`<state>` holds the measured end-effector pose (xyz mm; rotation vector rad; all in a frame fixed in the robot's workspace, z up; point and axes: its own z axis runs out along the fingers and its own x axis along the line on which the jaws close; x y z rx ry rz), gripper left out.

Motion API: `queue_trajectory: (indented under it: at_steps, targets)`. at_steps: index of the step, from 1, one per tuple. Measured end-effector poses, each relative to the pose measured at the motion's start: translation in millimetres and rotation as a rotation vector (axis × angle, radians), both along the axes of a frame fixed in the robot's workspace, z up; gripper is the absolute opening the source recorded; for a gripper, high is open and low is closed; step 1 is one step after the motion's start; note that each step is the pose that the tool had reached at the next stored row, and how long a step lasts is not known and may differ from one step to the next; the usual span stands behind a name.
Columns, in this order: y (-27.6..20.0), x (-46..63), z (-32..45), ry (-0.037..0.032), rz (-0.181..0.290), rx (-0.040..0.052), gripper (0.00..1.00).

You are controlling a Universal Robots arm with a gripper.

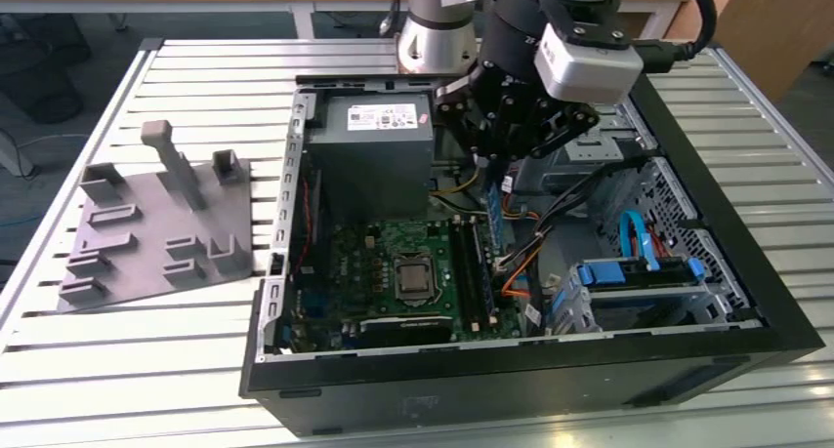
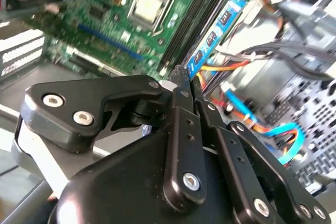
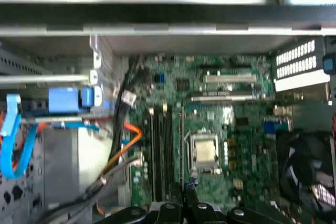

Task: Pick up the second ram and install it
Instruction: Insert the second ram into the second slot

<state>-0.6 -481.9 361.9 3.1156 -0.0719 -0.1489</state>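
A slatted metal bench (image 1: 131,370) carries an open black computer case (image 1: 521,375) lying on its side; in the exterior view the robot arm (image 1: 573,19) comes down into the case from twelve o'clock; a grey power supply (image 1: 371,145) fills the case's eleven o'clock corner, and a grey moulded fixture (image 1: 156,233) with upright posts sits on the bench at nine o'clock of the case, well apart from it; the green motherboard (image 1: 378,263) covers the case floor toward seven o'clock, and a metal drive cage (image 1: 651,282) with blue cables (image 1: 635,238) stands at four o'clock; the hand (image 1: 493,165) hangs just beside the power supply, above the far end of the long black memory slots (image 1: 466,263); in the second wrist view the hand (image 2: 184,74) has its black fingers (image 2: 178,108) clenched together on the second ram (image 2: 218,30), a blue stick with small labels that juts out beyond the fingertips alongside the slots (image 2: 197,11); in the exterior view the second ram (image 1: 495,202) points down from the hand toward the board, at one o'clock of the CPU socket (image 1: 414,277); whether its lower edge touches a slot cannot be told; an orange cable (image 1: 515,272) runs just beside the slots.
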Motion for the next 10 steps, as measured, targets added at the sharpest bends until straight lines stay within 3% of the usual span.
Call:
queue_trajectory:
  at_steps: [5,10]
  targets:
    - [0.0,0.0,-0.8,0.0,0.011,0.0886,0.14]
    - [0.0,0.0,-4.6,0.0024,0.063,0.0888,0.14]
